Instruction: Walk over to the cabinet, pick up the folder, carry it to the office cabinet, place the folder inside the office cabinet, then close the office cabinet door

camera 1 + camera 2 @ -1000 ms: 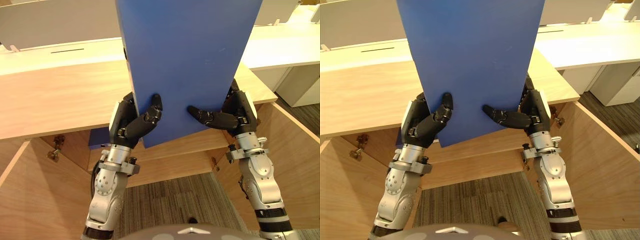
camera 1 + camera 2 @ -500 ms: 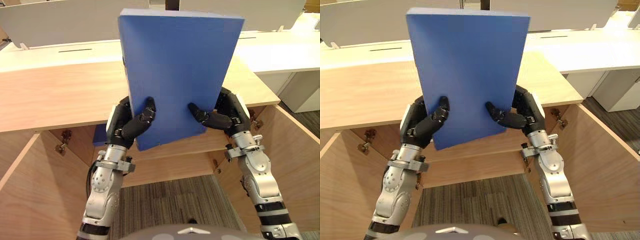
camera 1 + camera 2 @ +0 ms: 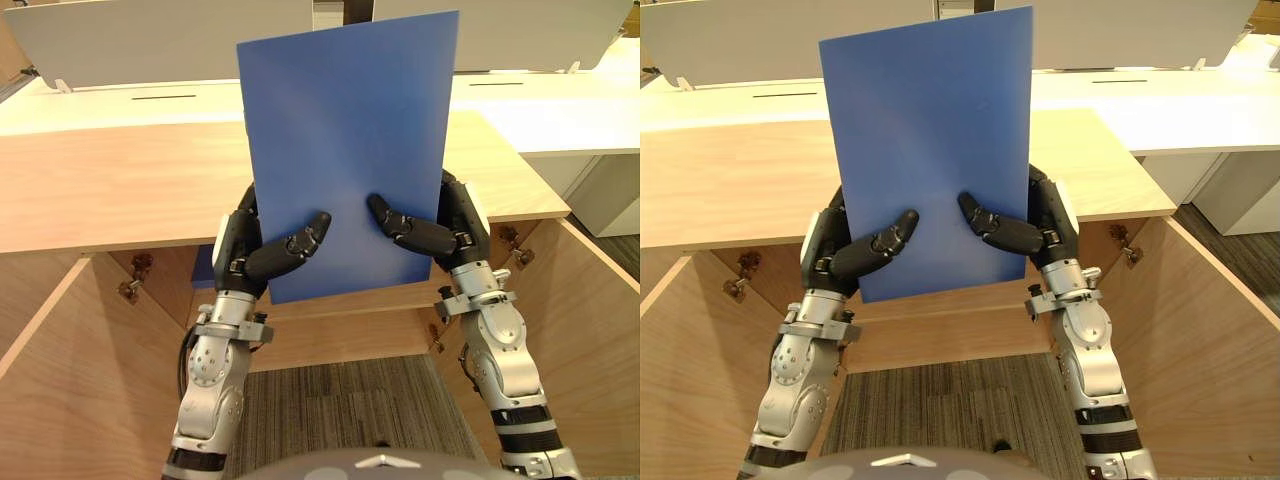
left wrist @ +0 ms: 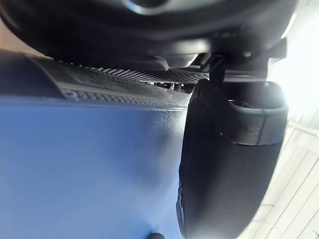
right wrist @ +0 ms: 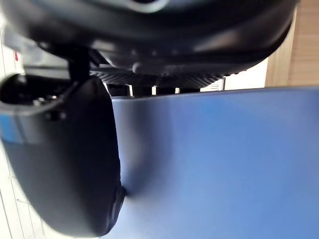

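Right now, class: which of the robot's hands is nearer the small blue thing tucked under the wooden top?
Left. The left hand grips the folder right beside that blue thing; the right hand holds the folder's other edge, farther away.

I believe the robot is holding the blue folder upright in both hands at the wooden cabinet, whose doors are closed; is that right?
Not quite: the doors are open. The left eye view shows the left door and the right door of the wooden cabinet swung out to either side. The rest holds: the left hand and the right hand pinch the blue folder upright.
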Controlling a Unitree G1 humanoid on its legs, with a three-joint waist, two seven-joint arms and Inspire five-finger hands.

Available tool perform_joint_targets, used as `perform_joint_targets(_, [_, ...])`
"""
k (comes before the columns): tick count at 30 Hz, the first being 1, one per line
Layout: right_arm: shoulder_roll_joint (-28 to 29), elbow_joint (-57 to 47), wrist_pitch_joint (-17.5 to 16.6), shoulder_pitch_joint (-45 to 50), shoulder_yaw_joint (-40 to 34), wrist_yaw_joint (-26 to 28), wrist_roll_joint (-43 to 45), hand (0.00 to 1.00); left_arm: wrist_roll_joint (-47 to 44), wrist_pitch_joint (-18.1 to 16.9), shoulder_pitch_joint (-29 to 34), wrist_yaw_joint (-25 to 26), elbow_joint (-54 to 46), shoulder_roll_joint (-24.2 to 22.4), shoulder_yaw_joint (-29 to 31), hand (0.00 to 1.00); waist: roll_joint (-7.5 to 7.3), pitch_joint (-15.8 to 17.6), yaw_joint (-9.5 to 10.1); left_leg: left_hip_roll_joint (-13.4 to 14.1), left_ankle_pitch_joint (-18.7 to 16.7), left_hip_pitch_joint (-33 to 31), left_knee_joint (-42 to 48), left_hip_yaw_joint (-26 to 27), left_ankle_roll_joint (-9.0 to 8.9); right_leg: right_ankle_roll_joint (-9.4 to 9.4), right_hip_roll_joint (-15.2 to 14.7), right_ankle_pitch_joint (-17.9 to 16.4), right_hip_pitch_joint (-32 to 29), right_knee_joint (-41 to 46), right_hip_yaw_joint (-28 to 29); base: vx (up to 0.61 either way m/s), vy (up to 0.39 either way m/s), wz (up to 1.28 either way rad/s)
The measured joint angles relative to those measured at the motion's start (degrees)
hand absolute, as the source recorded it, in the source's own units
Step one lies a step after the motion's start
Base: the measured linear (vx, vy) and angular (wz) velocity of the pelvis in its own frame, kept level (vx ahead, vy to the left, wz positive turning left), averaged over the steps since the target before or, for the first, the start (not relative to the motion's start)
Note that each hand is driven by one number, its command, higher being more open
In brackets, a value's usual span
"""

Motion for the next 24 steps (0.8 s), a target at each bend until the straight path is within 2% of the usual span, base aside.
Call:
perform_joint_targets(5, [1.2,-0.9,0.4,0.0,0.3,0.3,-1.3,0.0,4.5,0.0,2.5,2.7,-3.7,-2.0,1.2,1.0,0.01,0.0,0.08,0.0,0.8,0.4,-1.1,-1.4,-0.14,-0.17,0.0,-0.1,0.8,-0.3,-1.4,-0.01,-0.032,0.14])
perform_joint_targets(13, [1.9,-3.3,1.3,0.5,-0.5,-1.1,-3.8,0.0,9.3,-4.0,6.6,9.5,-10.0,-7.3,13.5,1.0,0.36,-0.3,0.81,0.1,2.1,0.3,-3.1,-4.0,-0.66,-0.55,0.1,-0.6,1.7,-1.0,-4.2,-0.01,-0.033,0.17])
perform_joint_targets(16, [2.7,-5.7,1.3,1.4,-1.5,-1.3,-4.7,0.0,9.0,-3.9,10.0,11.0,-9.9,-10.5,16.3,1.0,0.39,-0.3,1.24,0.1,2.4,-0.2,-3.4,-5.4,-0.85,-0.53,0.1,-0.8,1.8,-1.0,-5.5,0.02,-0.034,0.24])
perform_joint_targets(20, [3.3,-6.0,1.5,1.4,-2.8,-2.3,-5.8,0.0,9.0,-3.8,13.1,11.5,-9.4,-11.4,18.2,1.0,0.36,-0.4,2.22,0.1,2.6,-0.2,-3.4,-6.4,-0.99,-0.67,0.1,-1.2,2.0,-0.9,-6.5,0.02,-0.022,0.15])
perform_joint_targets(24, [3.3,-6.3,1.8,1.4,-2.8,-2.5,-5.8,0.0,9.8,-3.0,15.5,11.6,-6.0,-12.0,18.4,1.0,0.43,-0.5,2.28,0.2,2.6,-0.2,-3.6,-7.7,-1.08,-0.56,0.0,-2.0,3.0,-0.8,-7.7,-0.01,-0.022,0.17])
